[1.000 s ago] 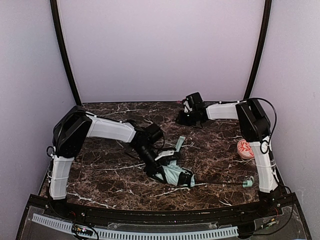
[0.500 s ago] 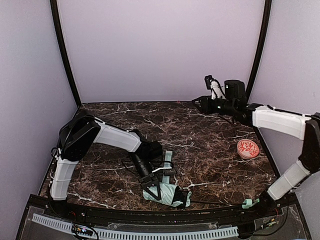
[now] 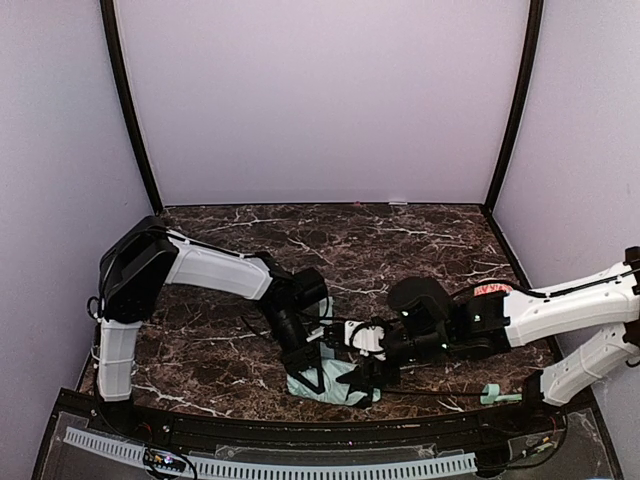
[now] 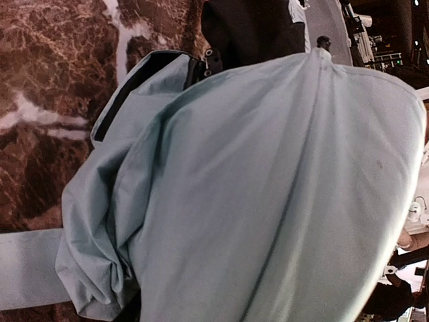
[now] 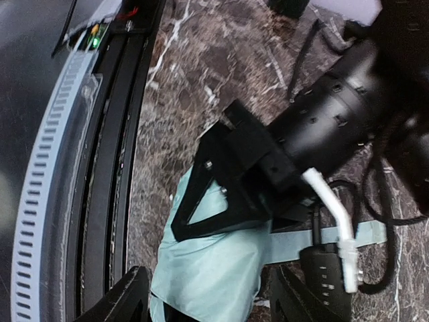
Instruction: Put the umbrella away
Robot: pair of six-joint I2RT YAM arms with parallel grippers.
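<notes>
Low at centre of the top view, the umbrella (image 3: 335, 388) lies bunched on the tabletop (image 3: 400, 250), its long axis running right toward its handle (image 3: 497, 393). Left fingers (image 5: 221, 188) grasp the fabric. Right fingers (image 5: 131, 298), spread and empty, straddle the bundle.

Between the fingers of the right pincer (image 5: 211, 298) we see the mint-green folding umbrella (image 5: 208, 268). Its canopy is soft woven cloth, matt and creased, with fine stitched seams. Its flat strap (image 4: 27, 268) looks to us like the same matt fabric. The left pincer (image 3: 312, 378) on that cloth is matt black plastic. Beneath both pincers, the dark brown, white-veined marble-look tabletop (image 3: 400, 250) is smooth and glossy. Behind the left pincer, the white arm shell (image 3: 215, 265) is smooth plastic.
</notes>
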